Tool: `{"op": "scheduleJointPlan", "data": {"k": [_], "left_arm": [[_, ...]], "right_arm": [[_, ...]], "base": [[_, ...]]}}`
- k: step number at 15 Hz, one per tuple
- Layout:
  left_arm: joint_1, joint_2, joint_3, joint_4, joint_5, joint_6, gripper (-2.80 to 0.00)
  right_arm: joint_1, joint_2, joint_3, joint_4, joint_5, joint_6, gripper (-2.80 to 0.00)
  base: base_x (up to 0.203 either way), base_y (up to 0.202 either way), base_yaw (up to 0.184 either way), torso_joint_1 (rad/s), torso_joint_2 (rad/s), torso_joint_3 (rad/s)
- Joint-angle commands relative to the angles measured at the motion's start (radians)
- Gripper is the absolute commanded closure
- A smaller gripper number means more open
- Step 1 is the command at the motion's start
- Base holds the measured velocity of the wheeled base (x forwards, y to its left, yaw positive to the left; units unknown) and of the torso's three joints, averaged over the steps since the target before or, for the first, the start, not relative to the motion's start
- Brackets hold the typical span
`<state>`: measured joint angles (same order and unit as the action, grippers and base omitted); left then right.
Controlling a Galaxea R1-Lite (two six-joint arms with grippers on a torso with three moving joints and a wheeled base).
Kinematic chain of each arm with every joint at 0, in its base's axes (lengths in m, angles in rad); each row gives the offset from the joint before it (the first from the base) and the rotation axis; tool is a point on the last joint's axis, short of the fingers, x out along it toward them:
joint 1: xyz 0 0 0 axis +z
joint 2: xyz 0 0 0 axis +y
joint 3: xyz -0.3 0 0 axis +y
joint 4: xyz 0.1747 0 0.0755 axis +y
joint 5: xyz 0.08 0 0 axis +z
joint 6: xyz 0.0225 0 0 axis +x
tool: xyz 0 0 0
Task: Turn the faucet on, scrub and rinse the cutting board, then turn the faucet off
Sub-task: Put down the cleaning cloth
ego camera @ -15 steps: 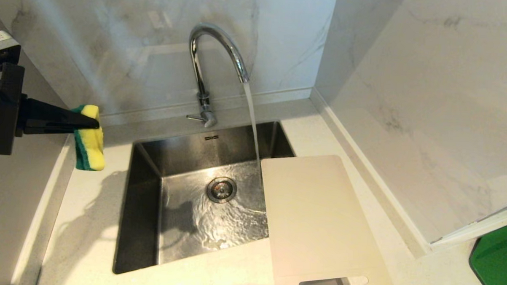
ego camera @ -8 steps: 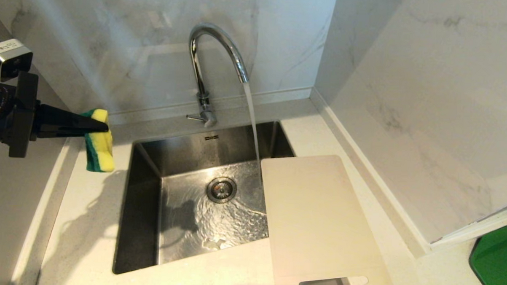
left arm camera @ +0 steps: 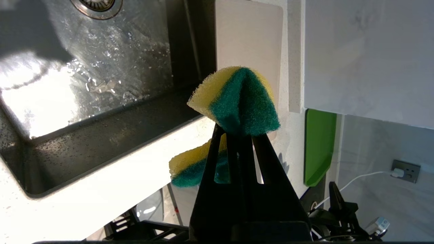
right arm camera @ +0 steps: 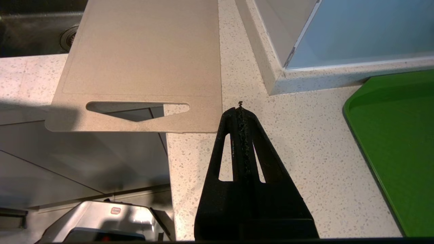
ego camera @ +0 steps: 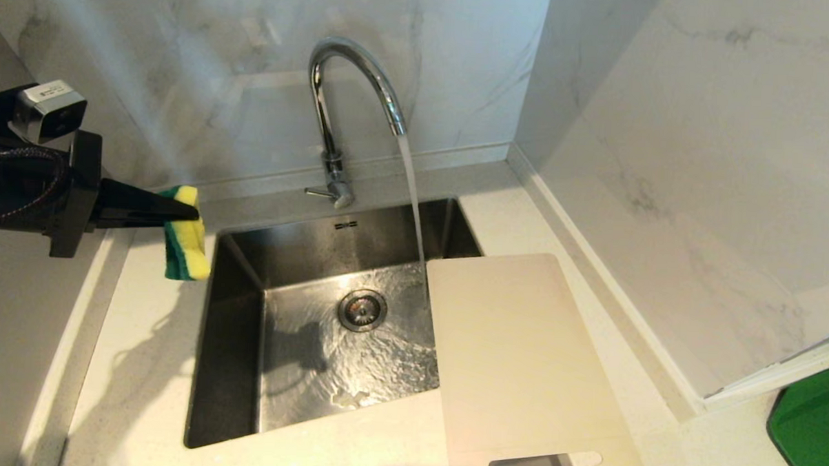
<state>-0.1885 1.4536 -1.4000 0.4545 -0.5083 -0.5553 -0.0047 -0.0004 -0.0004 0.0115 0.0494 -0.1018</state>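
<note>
One speckled white countertop [ego camera: 141,361] runs around the sink and meets marble-patterned wall panels [ego camera: 699,167] at the back and along the right side. One stainless steel sink [ego camera: 235,323] is set into it; its basin holds a rippling sheet of water around a single round drain [ego camera: 362,310].

One cutting board [ego camera: 520,361], cream-white, lies flat on the counter to the right of the sink. Its far left corner overhangs the basin, and its handle-slot end juts past the counter's front edge. Nothing rests on it.

One green tray [ego camera: 811,429] sits at the right edge of the counter, well apart from the board, with a wall corner between them.

One faucet [ego camera: 344,86], a chrome gooseneck, stands behind the sink with its thin lever pointing left. A stream of water [ego camera: 412,198] falls from the spout into the basin, just beside the board's far left corner.

The left gripper [ego camera: 191,213] hangs above the counter at the sink's left rim, jaws clenched on one yellow-and-green sponge [ego camera: 187,237], which is pinched and folded in the grip. The path from the sponge to the board crosses the open basin and the stream.

The right gripper [right arm camera: 240,108] shows in its wrist view only, above bare counter just beside the board's slot-end corner, jaws pressed together and empty.
</note>
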Motion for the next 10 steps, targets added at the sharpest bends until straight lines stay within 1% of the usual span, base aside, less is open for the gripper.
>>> {"op": "scheduleJointPlan", "data": {"k": [1,4,7,9,10], "left_arm": [[0.000,0.023,-0.002,0.003,-0.002,-0.002,0.00],[-0.001,0.033,-0.016,0.003,0.045,0.001,0.00],[-0.002,0.040,-0.050,0.020,0.054,0.002,0.00],[-0.001,0.059,-0.100,0.079,0.067,0.009,0.00],[-0.001,0.074,-0.141,0.132,0.075,0.030,0.00]], "right_arm": [[0.000,0.000,0.001,0.001,-0.002,0.005,0.00],[0.000,0.000,0.000,-0.001,-0.005,0.009,0.00],[0.000,0.000,0.000,-0.001,-0.005,0.010,0.00],[0.000,-0.001,0.000,-0.001,-0.005,0.010,0.00],[0.000,0.000,0.000,-0.001,-0.005,0.010,0.00]], "base": [[0.000,0.000,0.000,0.000,0.00,0.000],[0.000,0.000,0.000,0.000,0.00,0.000],[0.000,0.000,0.000,0.000,0.00,0.000],[0.000,0.000,0.000,0.000,0.00,0.000],[0.000,0.000,0.000,0.000,0.00,0.000]]}}
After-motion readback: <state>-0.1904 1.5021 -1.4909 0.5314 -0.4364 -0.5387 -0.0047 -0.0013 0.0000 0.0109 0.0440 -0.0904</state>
